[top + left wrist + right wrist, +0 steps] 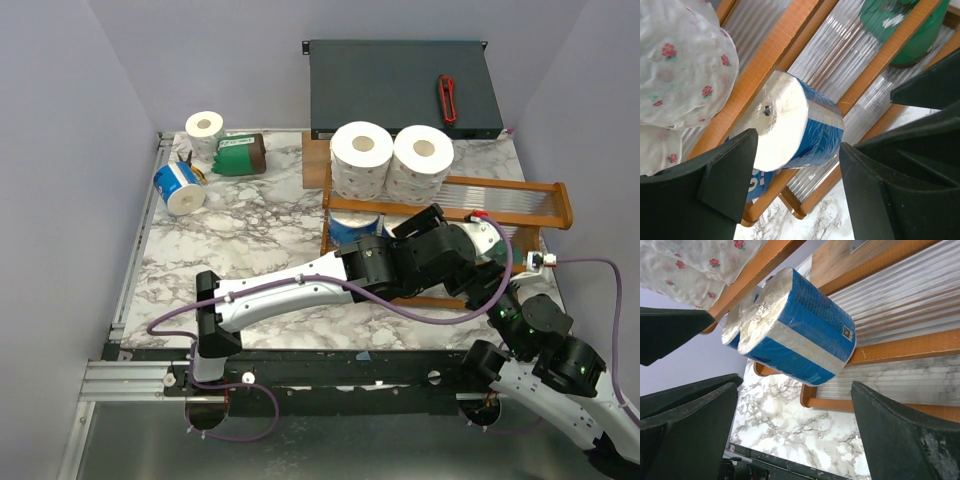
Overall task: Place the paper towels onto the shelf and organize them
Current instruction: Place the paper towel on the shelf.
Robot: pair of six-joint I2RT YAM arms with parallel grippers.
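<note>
- Sitting on the shelf [505,186] already: 2 white rolls [362,150] on top, a blue roll [790,125] with another behind it on a lower tier, and a green roll [905,30] further along.
- Left claw [795,167]: fingers apart on either side of the blue roll, not touching it.
- Right claw [794,390]: fingers wide apart, holding nothing, near the same roll.
- 3 wait on the table [260,225], well apart from the shelf: loose white roll [205,128], loose green roll [238,155], loose blue roll [180,187].
- Judged past halfway.

Marble table [260,230] carries shelf [555,205] and three loose rolls [238,155] far-left; shelf holds two white rolls [362,158] on top, blue rolls [352,225] beneath.
</note>
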